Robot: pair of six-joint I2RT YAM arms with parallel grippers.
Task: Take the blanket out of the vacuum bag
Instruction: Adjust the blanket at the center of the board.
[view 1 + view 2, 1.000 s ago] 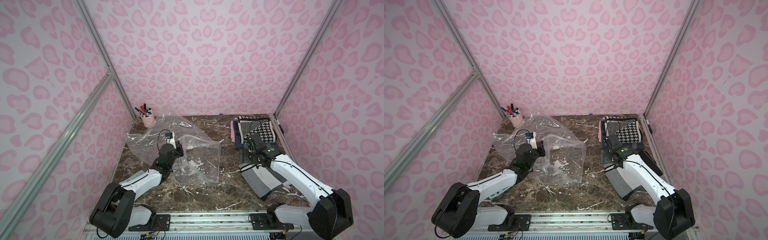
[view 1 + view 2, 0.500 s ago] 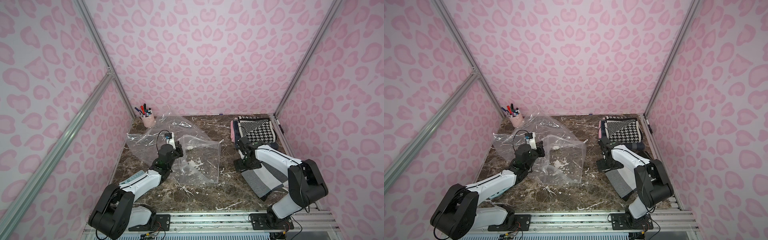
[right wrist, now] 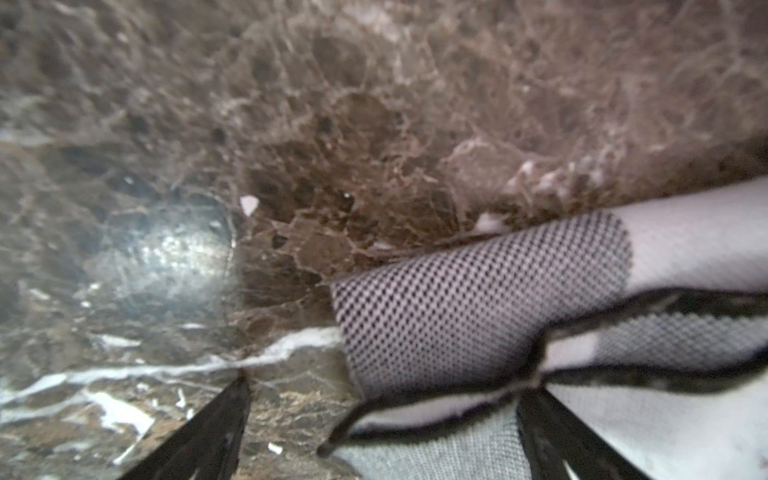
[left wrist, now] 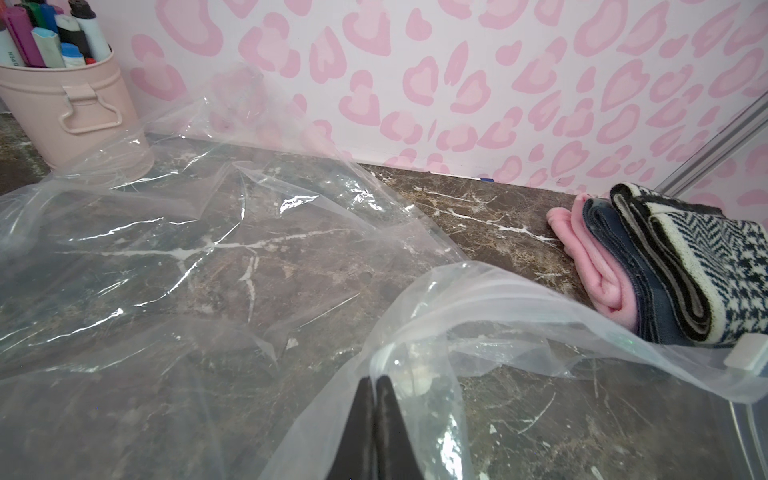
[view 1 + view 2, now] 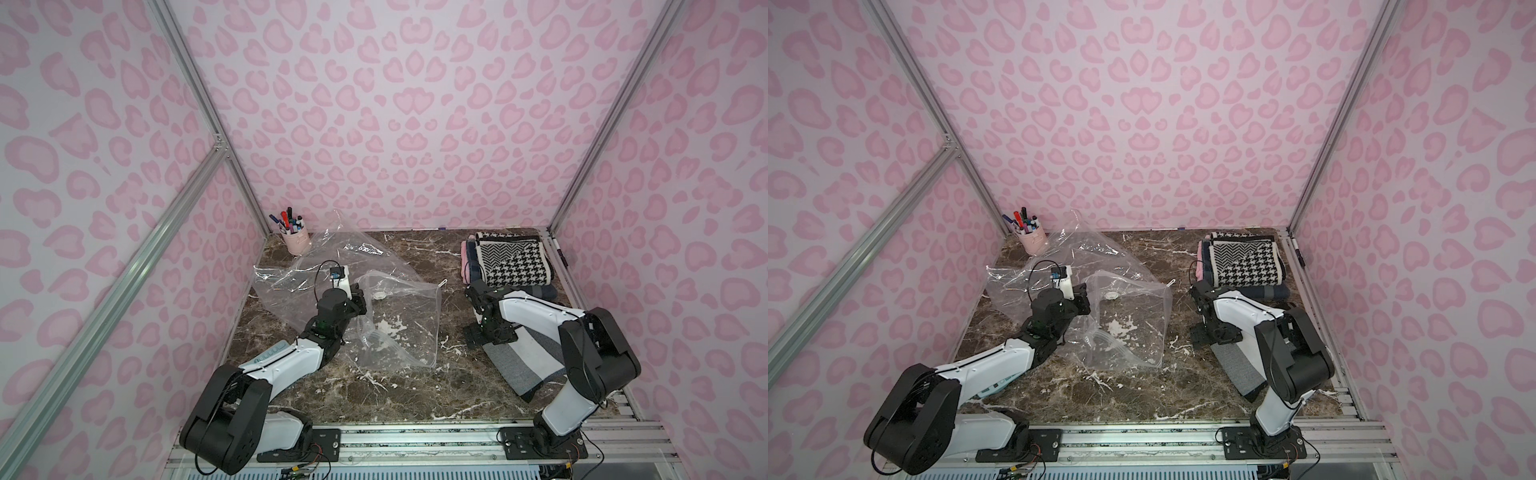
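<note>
Desk (image 5: 399,390): brown marble, pink spotted walls (image 5: 415,124).
Left jaws: clamped on vacuum bag (image 5: 399,320).
Right jaws: apart over grey blanket (image 5: 521,365).

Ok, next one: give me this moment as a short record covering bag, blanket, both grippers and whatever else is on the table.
vacuum bag: clear, crumpled on the left half of the table, nothing inside
blanket: grey and white, out of the bag, lying on the table's right side
left gripper: jaws shut on the vacuum bag's edge
right gripper: jaws open over the blanket's edge, holding nothing
other items: stack of folded blankets back right; pen cup back left
</note>
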